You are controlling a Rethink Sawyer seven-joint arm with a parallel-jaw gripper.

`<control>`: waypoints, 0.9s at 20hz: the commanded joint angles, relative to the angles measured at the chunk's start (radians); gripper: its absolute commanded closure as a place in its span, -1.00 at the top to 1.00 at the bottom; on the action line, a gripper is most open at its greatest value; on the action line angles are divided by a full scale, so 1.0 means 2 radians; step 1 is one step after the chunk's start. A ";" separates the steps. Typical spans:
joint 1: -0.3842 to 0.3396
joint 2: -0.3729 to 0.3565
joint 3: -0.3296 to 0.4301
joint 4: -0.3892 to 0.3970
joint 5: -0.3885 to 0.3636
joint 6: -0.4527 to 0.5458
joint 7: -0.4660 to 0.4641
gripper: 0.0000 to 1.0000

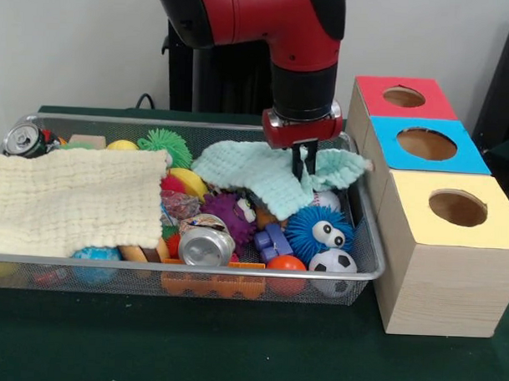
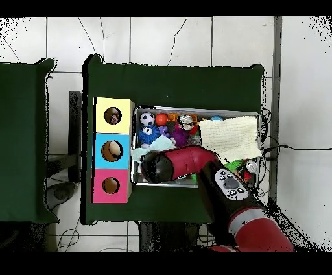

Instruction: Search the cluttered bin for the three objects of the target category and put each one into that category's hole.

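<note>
To the right of the basket (image 1: 362, 269) stands the yellow box, its hole (image 1: 457, 208) showing something inside from overhead. One spotted wrapper (image 1: 180, 206) lies mid-basket. Behind, the gripper (image 1: 304, 169) pinches the green cloth (image 1: 263, 176).

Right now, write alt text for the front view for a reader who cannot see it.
A red and black robot arm reaches down into a wire mesh bin of toys, its gripper at a mint-green cloth. A cream cloth covers the bin's left half; a crushed can lies near the front. Red-, blue- and yellow-topped boxes stand to the right.
</note>
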State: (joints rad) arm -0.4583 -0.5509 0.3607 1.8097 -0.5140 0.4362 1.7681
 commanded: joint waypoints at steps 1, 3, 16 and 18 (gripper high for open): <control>-0.041 -0.032 0.022 -0.008 0.012 0.062 -0.034 -1.00; -0.048 -0.041 0.028 -0.006 0.014 0.074 -0.043 -1.00; -0.095 -0.067 0.069 -0.029 0.017 0.179 -0.108 -1.00; -0.102 -0.065 0.076 -0.033 0.014 0.189 -0.113 -1.00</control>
State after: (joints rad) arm -0.6269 -0.6743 0.4194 1.8097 -0.5027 0.6927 1.7681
